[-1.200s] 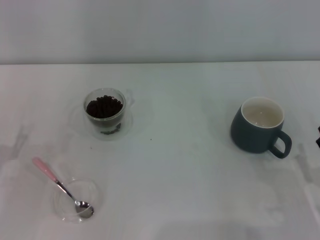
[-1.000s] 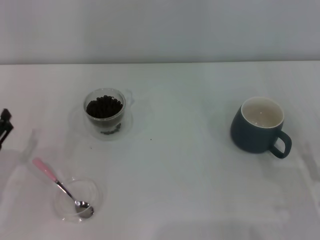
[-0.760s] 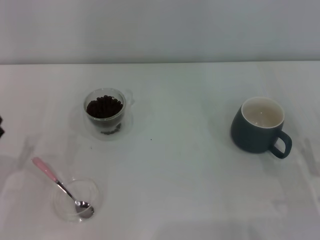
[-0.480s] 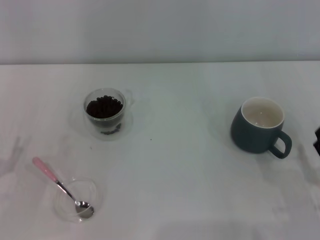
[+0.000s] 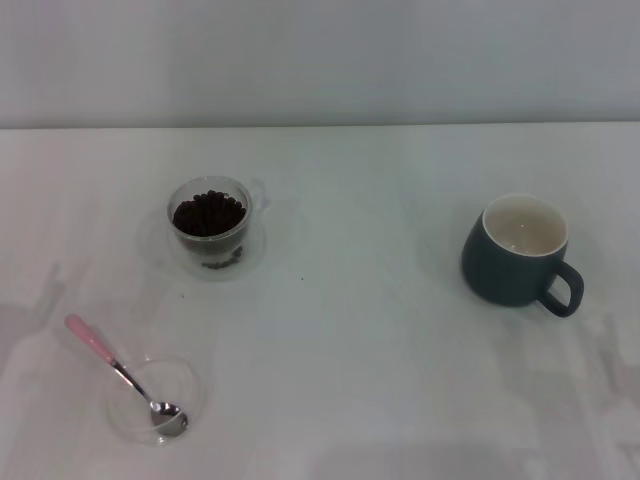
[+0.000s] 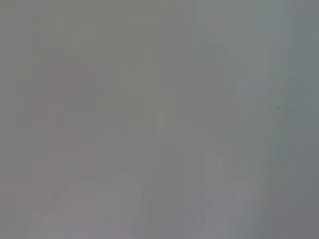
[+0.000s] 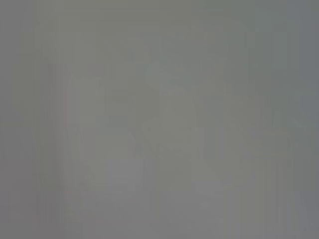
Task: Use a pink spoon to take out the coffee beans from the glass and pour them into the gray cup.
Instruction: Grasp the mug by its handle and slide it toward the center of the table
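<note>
The pink spoon [image 5: 118,373] lies at the front left with its metal bowl resting in a flat clear round dish [image 5: 152,399] and its pink handle pointing out to the far left. The glass [image 5: 209,222] stands at the left middle and holds a heap of coffee beans [image 5: 208,212]. The gray cup [image 5: 518,252] stands at the right, upright, with a cream-white empty inside and its handle toward the front right. Neither gripper shows in the head view. Both wrist views show only a plain gray surface.
The glass stands on a flat clear saucer [image 5: 252,256]. The white table [image 5: 350,350] runs back to a pale wall [image 5: 320,60]. Faint shadows lie on the table at the far left and far right edges.
A dark gripper part showed at the left edge a second ago and another at the right edge half a second ago. Both are now out of the head view. The objects have not moved.
</note>
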